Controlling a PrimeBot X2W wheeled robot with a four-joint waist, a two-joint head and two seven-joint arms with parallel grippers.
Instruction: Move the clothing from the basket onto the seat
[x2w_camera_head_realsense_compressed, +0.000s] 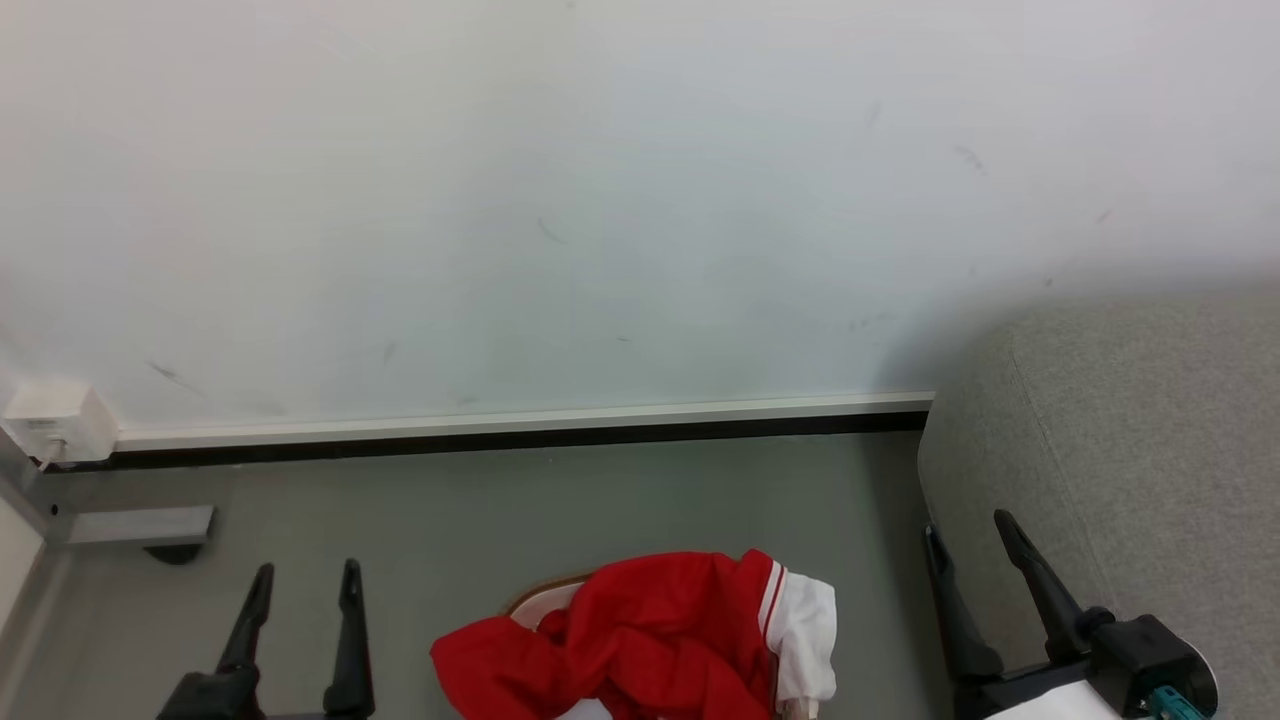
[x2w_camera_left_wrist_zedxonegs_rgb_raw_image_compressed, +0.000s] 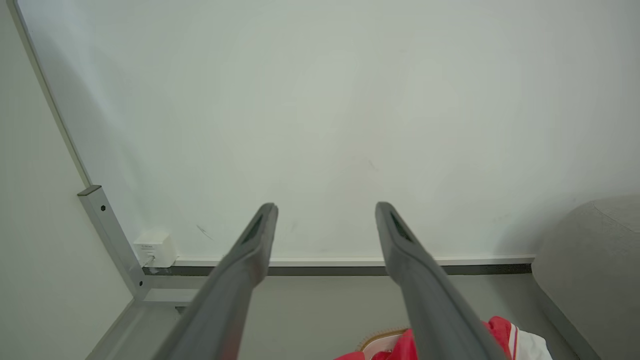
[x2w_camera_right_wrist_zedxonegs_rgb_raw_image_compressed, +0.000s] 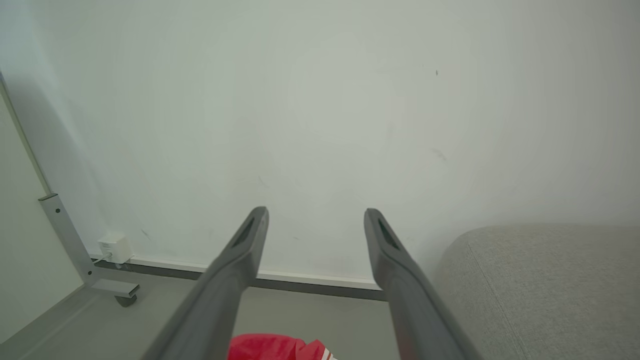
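The clothing (x2w_camera_head_realsense_compressed: 640, 640) is lying heaped in the basket (x2w_camera_head_realsense_compressed: 540, 597). Red fabric is spilling over the basket's edge, and a white sleeve with thin red-and-white striped trim is drooping on the side nearest the seat (x2w_camera_head_realsense_compressed: 1130, 450). A short arc of the basket's brown rim and a sliver of its cream wall are peeking out behind the heap, on the basket's left. The basket is standing on a grey floor (x2w_camera_head_realsense_compressed: 600, 500). The light grey woven seat is sitting to the basket's right, apart from it, with a strip of floor running between them. The left gripper (x2w_camera_head_realsense_compressed: 306, 570) is hanging to the left of the basket, clear of it, with its two dark fingers spread wide and nothing between them. The right gripper (x2w_camera_head_realsense_compressed: 968, 525) is hovering to the right of the basket, in front of the seat's rounded padded edge. Its fingers are likewise standing wide apart and gripping nothing. Beyond the basket, the floor is meeting a dark-and-white baseboard (x2w_camera_head_realsense_compressed: 520, 425) under a pale, lightly scuffed wall (x2w_camera_head_realsense_compressed: 600, 200). Far to the basket's left, a small white box (x2w_camera_head_realsense_compressed: 60, 420) is sitting on the wall just above the baseboard. Beside the box, a grey metal frame foot (x2w_camera_head_realsense_compressed: 140, 525) is resting on a dark caster.
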